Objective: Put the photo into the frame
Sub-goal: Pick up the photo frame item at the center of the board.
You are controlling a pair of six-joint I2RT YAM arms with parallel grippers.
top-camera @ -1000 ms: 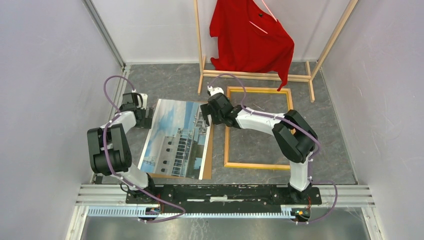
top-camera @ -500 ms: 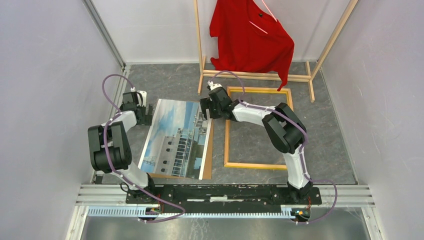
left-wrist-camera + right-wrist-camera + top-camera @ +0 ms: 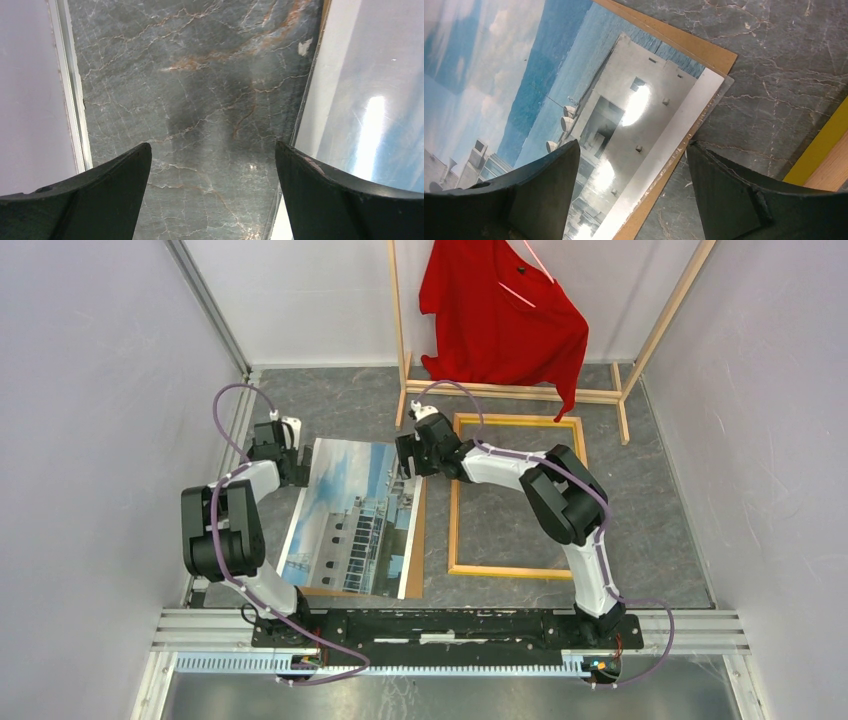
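Both spread apart: right end effector (image 3: 631, 147) straddles the photo (image 3: 524, 75) edge for my grip, left end effector (image 3: 212, 150) beside it.

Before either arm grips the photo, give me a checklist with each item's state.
1. Left gripper open at the photo's left edge: ok.
2. Right gripper open, straddling the photo's right edge: ok.
3. Photo lying flat on the backing board: ok.
4. Frame opening empty: ok.
5. Photo edge lifted off the board enough to pinch: cannot tell.
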